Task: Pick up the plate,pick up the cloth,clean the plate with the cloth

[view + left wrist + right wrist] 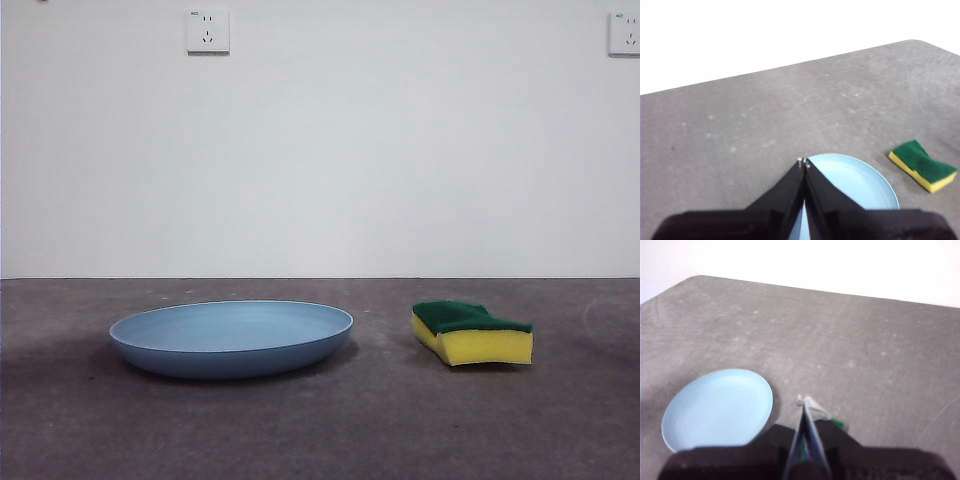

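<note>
The light-blue plate [232,336] lies flat on the grey table, left of centre in the front view. The cloth, a yellow sponge with a green top [471,332], lies to its right, apart from it. My left gripper [804,162] is shut and empty, high above the plate [860,182], with the sponge [922,165] off to one side. My right gripper [803,400] is shut and empty, high above the table beside the plate [717,409]; only a green sliver of the sponge [839,423] shows past its jaws. Neither gripper appears in the front view.
The grey table [400,430] ends at a white wall with two sockets [208,30]. The table's rounded far corners show in both wrist views [920,42].
</note>
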